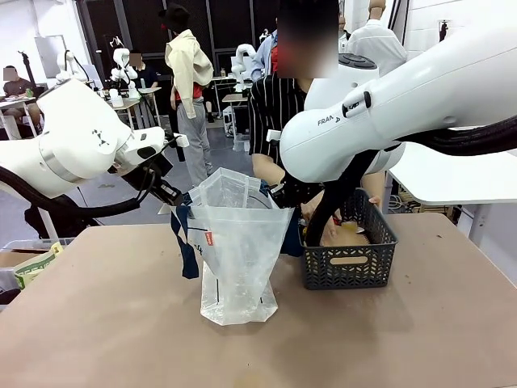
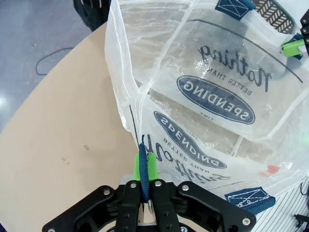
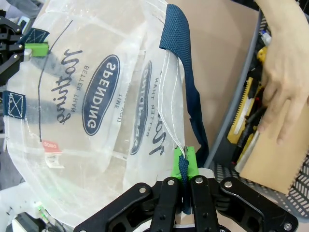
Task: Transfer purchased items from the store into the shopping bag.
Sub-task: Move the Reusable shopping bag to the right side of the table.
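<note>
Left end effector (image 2: 145, 165) clamped on shopping bag (image 2: 217, 96) strap, right end effector (image 3: 184, 163) likewise

a tan counter (image 1: 113, 323) spread across the foreground, with a few small specks (image 2: 86, 147) on its surface. just off its left edge sat a clear bin (image 1: 20, 244) holding a green-and-yellow packet (image 1: 36, 265). a person in a dark striped top (image 1: 271, 113) stood at the far side. a thin black cable (image 2: 53, 60) lay looped on the grey floor (image 2: 29, 29).
</note>
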`<state>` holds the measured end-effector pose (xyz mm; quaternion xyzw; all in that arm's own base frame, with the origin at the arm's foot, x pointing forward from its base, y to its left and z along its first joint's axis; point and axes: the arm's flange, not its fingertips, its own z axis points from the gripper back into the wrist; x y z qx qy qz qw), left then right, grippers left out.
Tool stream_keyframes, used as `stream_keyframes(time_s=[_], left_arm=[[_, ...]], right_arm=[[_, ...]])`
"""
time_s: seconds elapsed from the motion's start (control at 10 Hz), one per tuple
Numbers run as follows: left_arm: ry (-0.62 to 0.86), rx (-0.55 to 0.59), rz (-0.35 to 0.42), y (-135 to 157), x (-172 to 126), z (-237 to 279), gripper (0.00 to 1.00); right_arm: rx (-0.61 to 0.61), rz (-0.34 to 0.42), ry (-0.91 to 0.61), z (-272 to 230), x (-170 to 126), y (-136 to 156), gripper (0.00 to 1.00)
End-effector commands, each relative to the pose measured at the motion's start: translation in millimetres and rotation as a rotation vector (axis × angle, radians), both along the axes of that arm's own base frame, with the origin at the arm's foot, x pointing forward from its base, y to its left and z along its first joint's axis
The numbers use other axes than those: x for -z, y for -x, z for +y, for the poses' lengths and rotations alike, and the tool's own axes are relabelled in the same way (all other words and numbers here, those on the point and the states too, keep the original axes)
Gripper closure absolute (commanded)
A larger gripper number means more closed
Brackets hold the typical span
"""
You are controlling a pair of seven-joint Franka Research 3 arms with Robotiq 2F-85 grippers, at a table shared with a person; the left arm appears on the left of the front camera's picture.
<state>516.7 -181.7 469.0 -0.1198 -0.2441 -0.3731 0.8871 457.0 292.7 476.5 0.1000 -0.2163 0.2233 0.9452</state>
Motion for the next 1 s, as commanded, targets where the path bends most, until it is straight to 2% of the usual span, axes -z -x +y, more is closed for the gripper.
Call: stream_keyframes(time_s=[0.0, 0.9], left_arm=[[-0.007, -0.004, 0.000, 1.1, -0.8, 2.5, 1.00], [-0.007, -0.004, 0.000, 1.1, -0.8, 2.5, 1.00]], right_arm=[[0.007, 0.007, -0.004, -2.8, 1.8, 4.6, 1.00], [0.007, 0.007, -0.004, -2.8, 1.8, 4.6, 1.00]])
